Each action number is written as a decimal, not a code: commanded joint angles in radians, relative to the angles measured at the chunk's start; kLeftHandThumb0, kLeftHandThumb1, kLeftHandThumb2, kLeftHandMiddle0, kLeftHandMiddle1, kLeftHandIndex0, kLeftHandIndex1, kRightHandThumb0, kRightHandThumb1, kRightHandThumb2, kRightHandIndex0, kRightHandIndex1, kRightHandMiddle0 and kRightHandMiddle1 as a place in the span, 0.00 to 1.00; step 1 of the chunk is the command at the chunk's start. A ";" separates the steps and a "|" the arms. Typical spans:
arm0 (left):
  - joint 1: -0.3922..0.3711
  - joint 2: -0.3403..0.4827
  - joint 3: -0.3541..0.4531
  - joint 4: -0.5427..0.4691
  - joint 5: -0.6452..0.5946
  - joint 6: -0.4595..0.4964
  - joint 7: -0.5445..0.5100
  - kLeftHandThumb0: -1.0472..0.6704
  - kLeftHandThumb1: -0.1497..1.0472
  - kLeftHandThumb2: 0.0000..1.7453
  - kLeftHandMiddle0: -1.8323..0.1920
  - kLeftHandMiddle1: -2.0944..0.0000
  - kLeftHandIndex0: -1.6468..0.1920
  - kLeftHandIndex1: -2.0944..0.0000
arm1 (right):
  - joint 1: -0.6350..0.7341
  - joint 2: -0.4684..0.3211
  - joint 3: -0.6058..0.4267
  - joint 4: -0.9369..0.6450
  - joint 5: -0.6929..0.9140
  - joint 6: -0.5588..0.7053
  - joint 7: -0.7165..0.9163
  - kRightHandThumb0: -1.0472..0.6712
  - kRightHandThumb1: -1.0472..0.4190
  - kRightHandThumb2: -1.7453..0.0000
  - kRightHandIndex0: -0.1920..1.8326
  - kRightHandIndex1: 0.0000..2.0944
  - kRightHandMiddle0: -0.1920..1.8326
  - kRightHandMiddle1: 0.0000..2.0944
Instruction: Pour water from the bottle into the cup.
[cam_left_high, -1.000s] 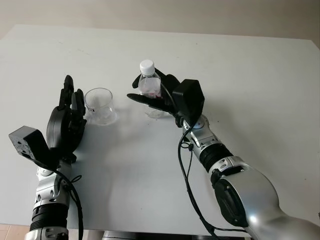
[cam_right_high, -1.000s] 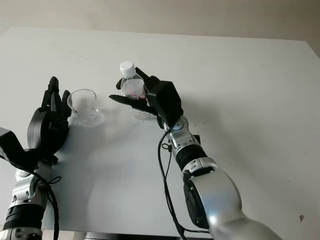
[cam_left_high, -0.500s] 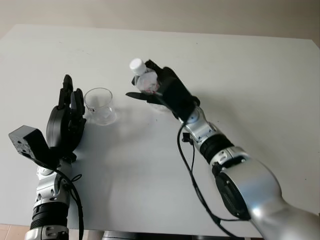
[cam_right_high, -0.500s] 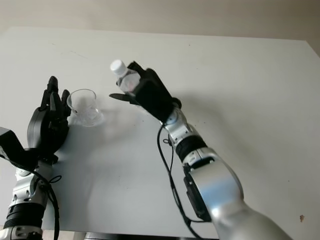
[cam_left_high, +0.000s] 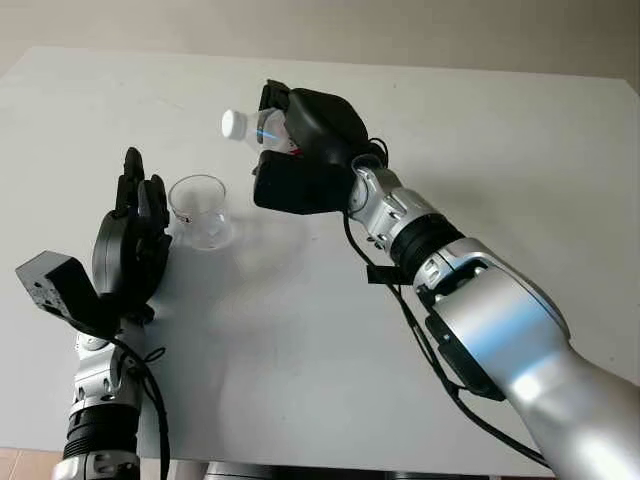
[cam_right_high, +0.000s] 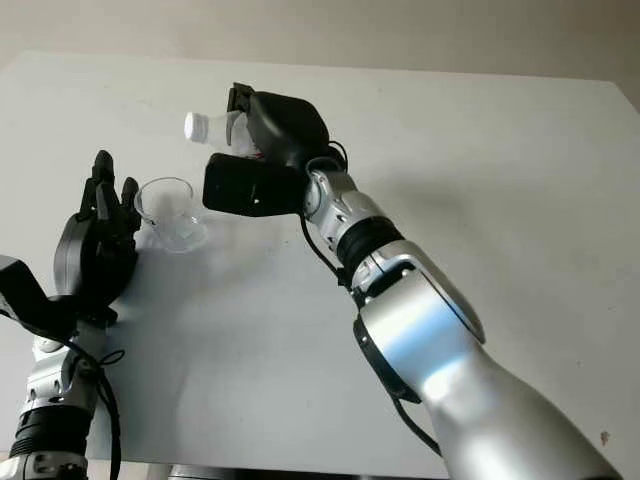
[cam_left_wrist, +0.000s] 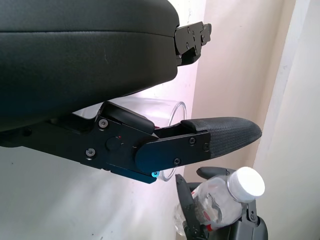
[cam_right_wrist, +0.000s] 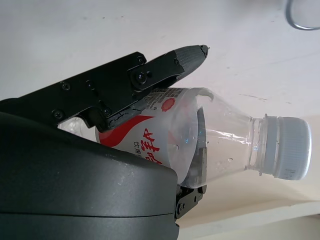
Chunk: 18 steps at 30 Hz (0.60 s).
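Two hands share the left eye view: the right hand, upper middle of the frame, is clamped round the bottle, which lies tipped nearly level in the air, white cap pointing left and hanging above and just right of the cup; the cup stands on the white table at centre left, with the left hand just beside it on its left, holding nothing, open; the cap looks to be on, so no water can leave yet. Right eye view: same layout, cap above the cup's far rim. Left wrist view: the cup's clear rim peeks past a finger; the bottle hangs beyond it, held in the other hand. Right wrist view: fingers wrap the labelled middle of the bottle; thin clear plastic, probably light and easily dented, so a firm hold at the label band, not a squeeze, seems best; the glass-like cup is likely light, easily knocked and slippery.
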 joint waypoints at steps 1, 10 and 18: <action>0.022 -0.012 0.000 -0.006 0.000 0.000 0.002 0.12 1.00 0.34 1.00 1.00 1.00 1.00 | -0.044 0.011 0.009 -0.001 -0.007 0.008 -0.012 0.50 0.03 0.93 0.44 1.00 0.24 1.00; 0.037 -0.029 0.001 -0.011 0.000 -0.001 0.009 0.12 1.00 0.34 1.00 0.99 1.00 1.00 | -0.060 0.033 0.069 0.007 -0.060 0.019 -0.034 0.47 0.03 0.96 0.37 1.00 0.19 1.00; 0.047 -0.038 -0.003 -0.014 0.006 -0.004 0.013 0.11 1.00 0.35 1.00 0.99 1.00 1.00 | -0.071 0.056 0.102 0.012 -0.085 0.021 -0.038 0.44 0.04 0.97 0.40 1.00 0.17 0.90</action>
